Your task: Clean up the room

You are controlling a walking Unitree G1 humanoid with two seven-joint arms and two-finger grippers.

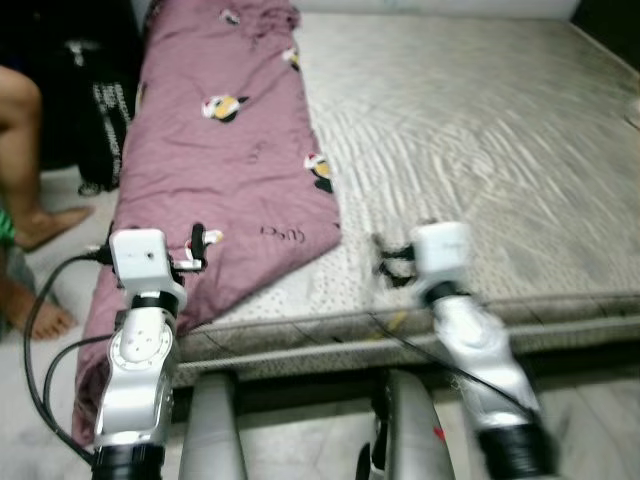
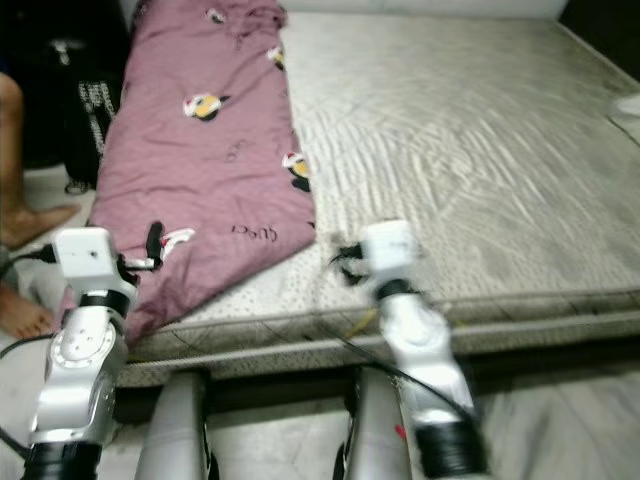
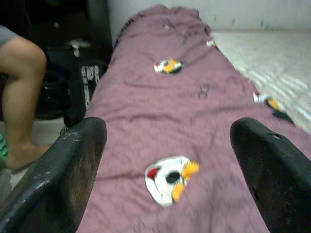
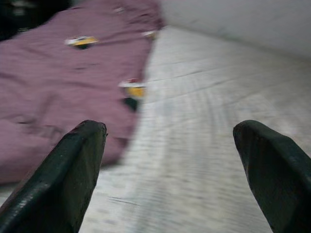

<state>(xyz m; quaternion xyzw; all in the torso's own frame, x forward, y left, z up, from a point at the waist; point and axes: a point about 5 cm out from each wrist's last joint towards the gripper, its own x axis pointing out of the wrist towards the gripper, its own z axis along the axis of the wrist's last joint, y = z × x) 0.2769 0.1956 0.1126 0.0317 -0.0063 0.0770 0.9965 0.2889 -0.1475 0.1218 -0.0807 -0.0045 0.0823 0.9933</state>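
Note:
A maroon blanket (image 1: 225, 150) printed with small penguins lies along the left side of a bare grey-white mattress (image 1: 480, 150), and its near corner hangs over the bed's front left edge. My left gripper (image 1: 188, 250) hovers open just above the blanket's near end. In the left wrist view the left gripper (image 3: 170, 131) spans a penguin print (image 3: 170, 184) without touching it. My right gripper (image 1: 392, 262) is blurred and open over bare mattress by the front edge, right of the blanket's tip. In the right wrist view the right gripper (image 4: 170, 128) holds nothing.
A person's bare leg (image 1: 25, 150) and foot (image 1: 45, 320) are on the floor left of the bed. A black bag (image 1: 105, 110) stands against the bed's left side. The bed's front rail (image 1: 400, 335) runs just ahead of me. A small white thing (image 1: 634, 110) lies at the mattress's right edge.

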